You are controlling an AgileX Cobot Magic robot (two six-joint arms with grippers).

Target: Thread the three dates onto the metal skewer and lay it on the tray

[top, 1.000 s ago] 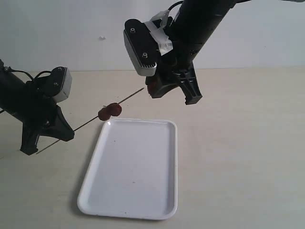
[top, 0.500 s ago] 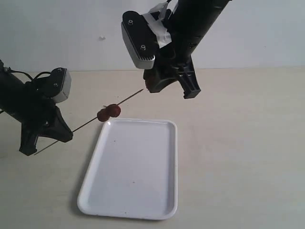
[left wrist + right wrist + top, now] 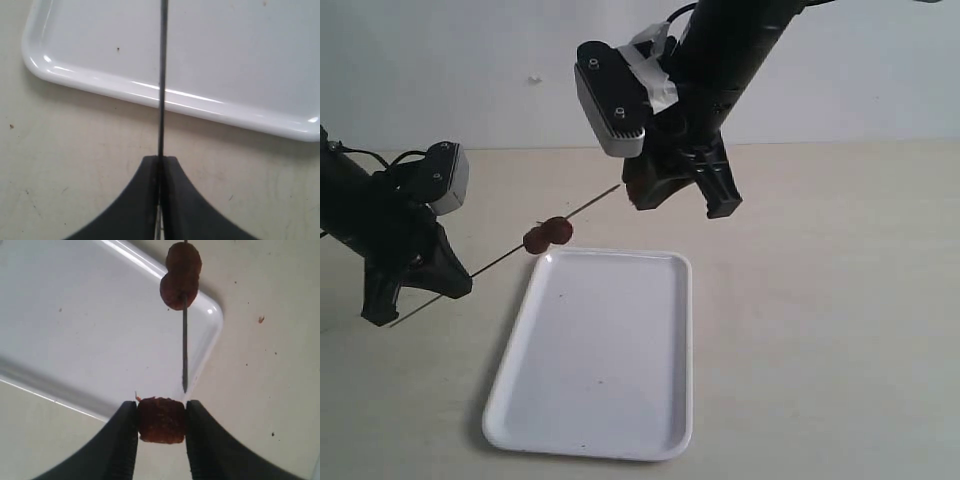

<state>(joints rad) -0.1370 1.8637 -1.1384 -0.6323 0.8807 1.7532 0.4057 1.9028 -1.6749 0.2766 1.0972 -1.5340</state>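
The thin metal skewer (image 3: pixel 505 259) slants up from my left gripper (image 3: pixel 415 290), which is shut on its lower end (image 3: pixel 160 165). Two dark red dates (image 3: pixel 548 233) sit side by side on the rod above the tray's far left corner; in the right wrist view the bare tip of the skewer (image 3: pixel 184 350) runs on past these dates. My right gripper (image 3: pixel 682 198) hovers at the skewer's tip, shut on a third date (image 3: pixel 161 420) squeezed between its fingers. The point ends just short of this date, slightly to one side. The white tray (image 3: pixel 605 435) lies on the table below.
A beige tabletop (image 3: pixel 820 330) runs to a pale wall behind. The right arm's camera housing (image 3: pixel 610 98) hangs over the skewer's tip. Small reddish crumbs (image 3: pixel 261 319) lie on the table near the tray corner.
The right gripper with its date rose slightly and then settled back near the skewer tip. The left gripper and the skewer with two dates have barely moved.
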